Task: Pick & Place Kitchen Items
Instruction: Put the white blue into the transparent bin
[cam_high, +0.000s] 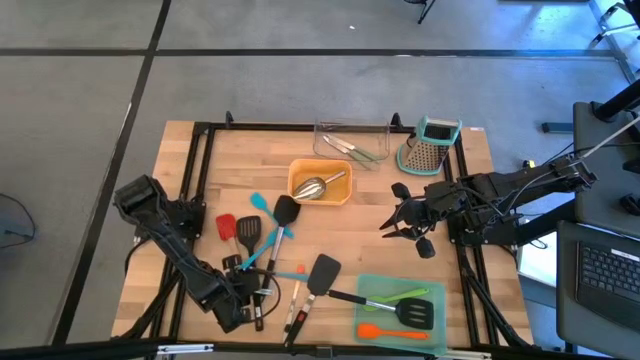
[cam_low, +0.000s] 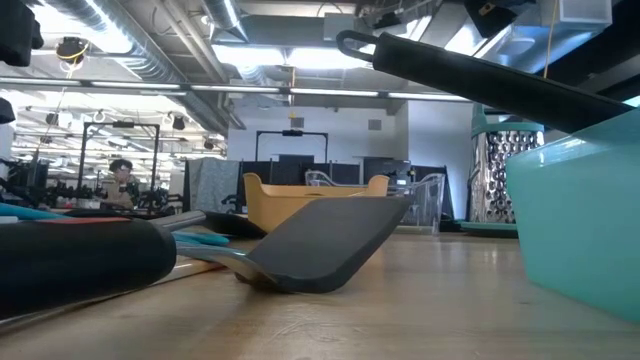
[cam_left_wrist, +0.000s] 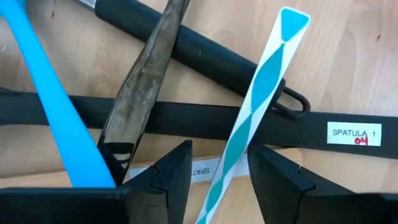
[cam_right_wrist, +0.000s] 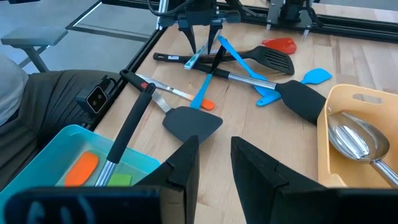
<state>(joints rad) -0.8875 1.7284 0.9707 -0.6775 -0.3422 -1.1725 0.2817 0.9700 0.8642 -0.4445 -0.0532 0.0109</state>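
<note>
Several utensils (cam_high: 270, 250) still litter your bench (cam_high: 190, 160); few sit in trays (cam_high: 400, 310). Your left tool (cam_left_wrist: 219, 180) straddles a teal-striped handle (cam_left_wrist: 258, 106), part open; right tool (cam_right_wrist: 214, 165) hovers, part open, empty.

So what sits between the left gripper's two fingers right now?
In the left wrist view, the left gripper straddles a teal-and-white striped handle, which runs up through the gap. The fingers stand apart around it.

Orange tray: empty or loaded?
Loaded. The orange tray holds a steel scoop, bowl inside, handle resting inside too; the right wrist view shows the same scoop lying in it.
</note>
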